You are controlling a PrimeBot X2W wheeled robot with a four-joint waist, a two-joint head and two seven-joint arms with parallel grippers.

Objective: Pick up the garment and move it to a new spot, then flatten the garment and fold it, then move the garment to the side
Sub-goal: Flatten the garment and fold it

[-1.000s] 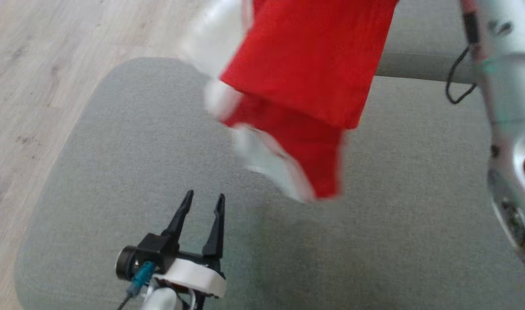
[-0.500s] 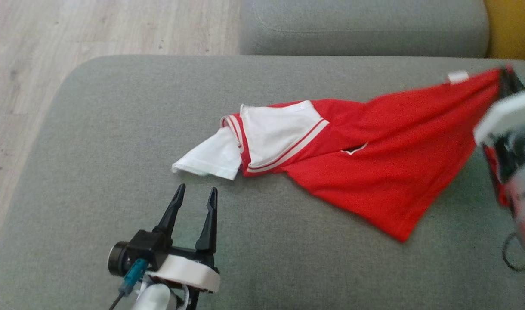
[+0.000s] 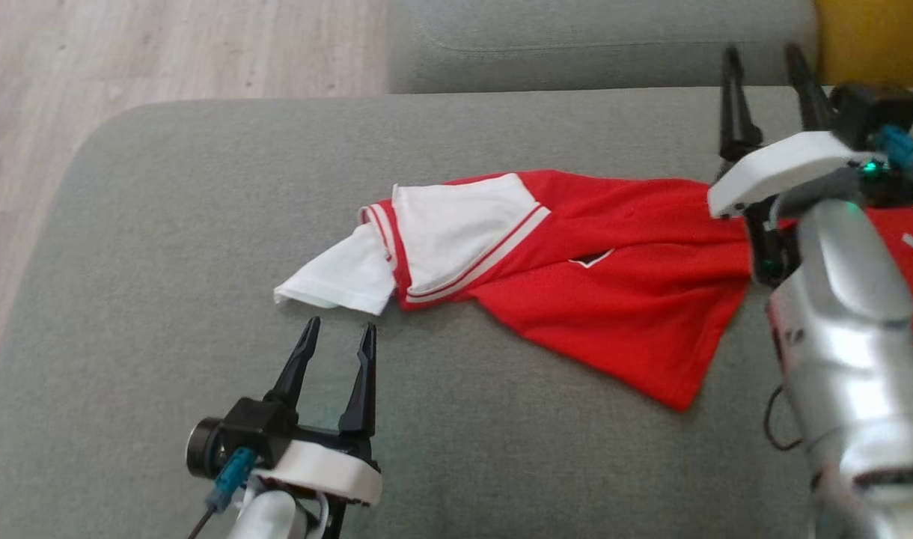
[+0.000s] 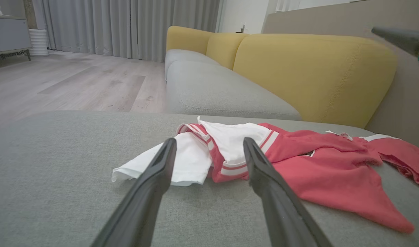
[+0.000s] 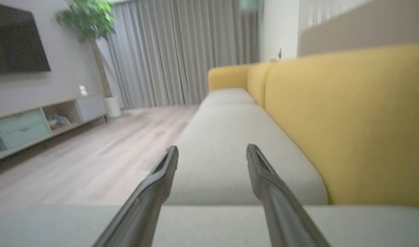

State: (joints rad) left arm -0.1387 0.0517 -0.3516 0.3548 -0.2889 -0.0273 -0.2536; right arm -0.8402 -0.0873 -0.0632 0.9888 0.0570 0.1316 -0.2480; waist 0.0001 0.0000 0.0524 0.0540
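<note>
Red-and-white garment [image 3: 576,284] lies bunched on the grey cushion [image 3: 202,224], the left gripper [image 3: 340,325] near its white sleeve [image 3: 337,277] and the right gripper [image 3: 761,52] by its other end, both spread and empty; a careless pinch could catch 2 layers and drag creases in.

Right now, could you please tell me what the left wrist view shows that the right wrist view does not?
Left wrist view, not the right: the red and white garment lying rumpled on the grey cushion, past the open left end effector. Right wrist view, not the left: a wall television and a plant's leaves, beyond the open right end effector. Both: yellow sofa back, grey curtains, wooden floor.
</note>
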